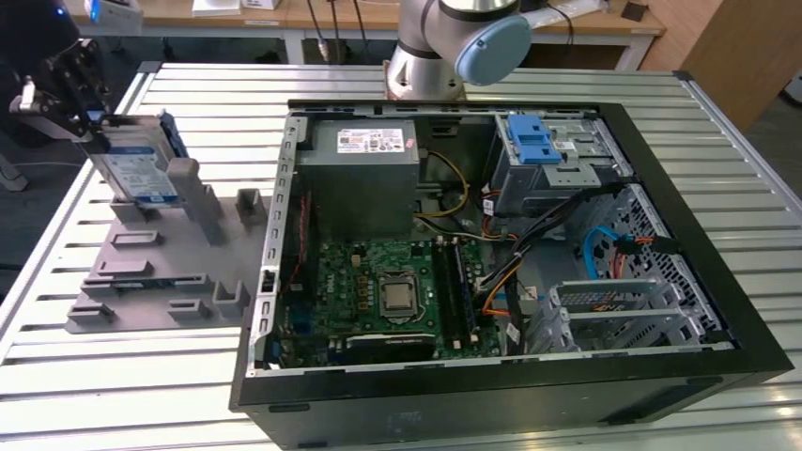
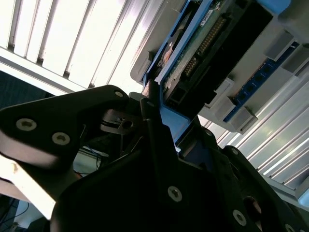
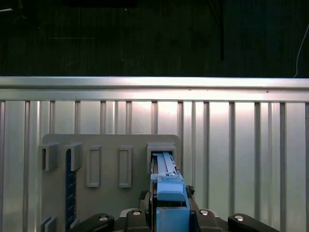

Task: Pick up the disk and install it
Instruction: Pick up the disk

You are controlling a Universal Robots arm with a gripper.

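Standing on edge at the far end of the grey plastic holder [image 1: 150,282], on the exterior view's left of the open black computer case [image 1: 501,399], is the disk [image 1: 135,167], a flat silver rectangular drive with a blue-and-white label and blue plastic carrier. The black gripper [image 1: 98,120] has its jaws clamped on the carrier's edge.

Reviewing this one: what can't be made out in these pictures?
- Base of the disk, exterior view: hidden behind posts of the holder.
- Label of the disk, first wrist view: the disk is seen edge-on.
- Inside of the cage, exterior view: covered by the blue latch.
- Slot under the disk, second wrist view: blocked by the gripper.
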